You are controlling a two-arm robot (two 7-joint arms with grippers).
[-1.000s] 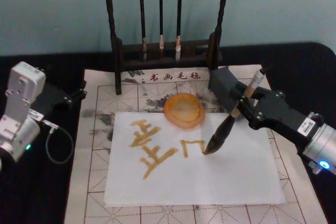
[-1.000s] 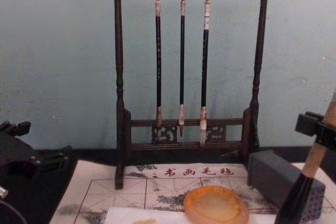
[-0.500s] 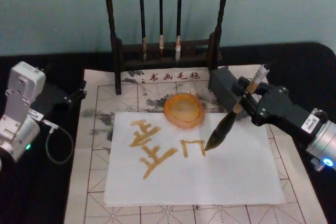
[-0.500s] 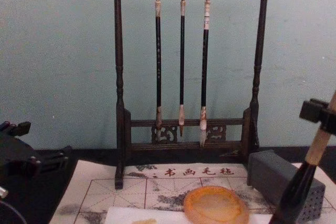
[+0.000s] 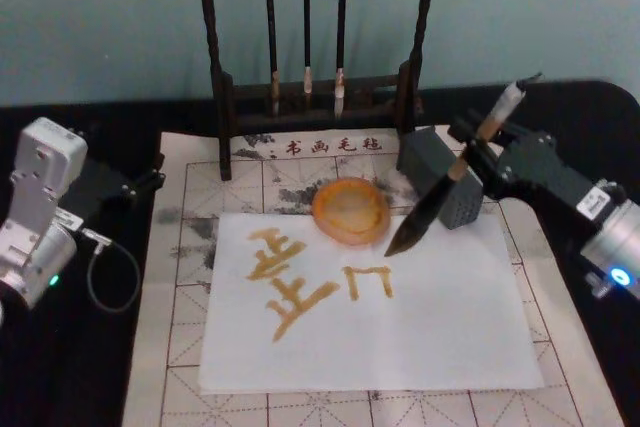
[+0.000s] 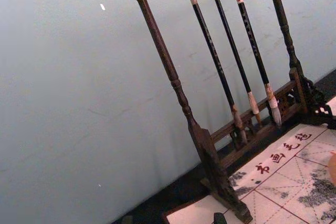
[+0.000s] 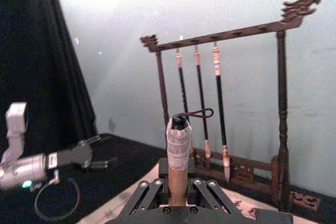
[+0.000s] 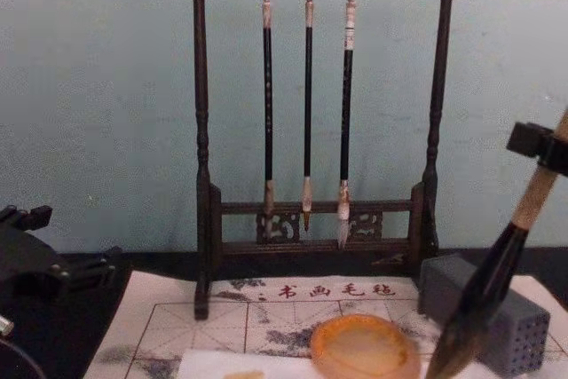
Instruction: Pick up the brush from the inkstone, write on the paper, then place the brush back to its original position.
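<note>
My right gripper is shut on the tan handle of the brush, which hangs tilted above the paper with its dark tuft just right of the orange inkstone. The tuft is off the paper. In the chest view the brush slants down beside the inkstone. In the right wrist view the brush's whitish end cap with its cord loop rises between the fingers. Golden strokes lie on the paper left of the tuft. My left arm rests parked at the table's left.
A dark wooden rack with three thin black-handled brushes stands at the back. A grey block with small holes sits right of the inkstone, under the brush handle. A gridded felt mat lies under the paper on the black table.
The right gripper has lifted the brush off the paper and drawn it back and up toward the inkstone. The left arm has not moved.
</note>
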